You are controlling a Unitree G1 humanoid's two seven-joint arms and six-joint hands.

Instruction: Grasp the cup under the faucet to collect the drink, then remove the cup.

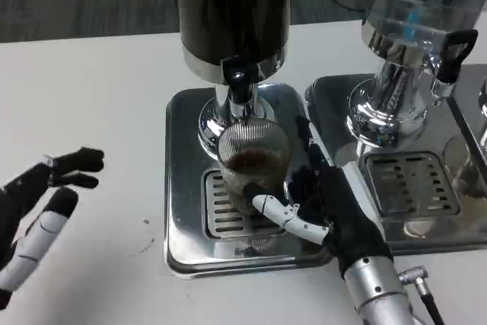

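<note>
Open around a ribbed clear cup from its right side, the robot's right hand holds white and black fingers around the cup's lower front. The cup stands upright on the slotted grate of a shiny steel drip tray, directly beneath the black faucet of a tall dispenser filled with dark liquid. Dark drink fills the lower part of the cup. The right forearm runs down toward the bottom edge of the picture.

At the far left, well apart from the tray, the left hand hangs over the white surface with its fingers spread and nothing in its grasp.

To the right stands a second dispenser with a clear body and a chrome base, on its own steel tray with a grate.
</note>
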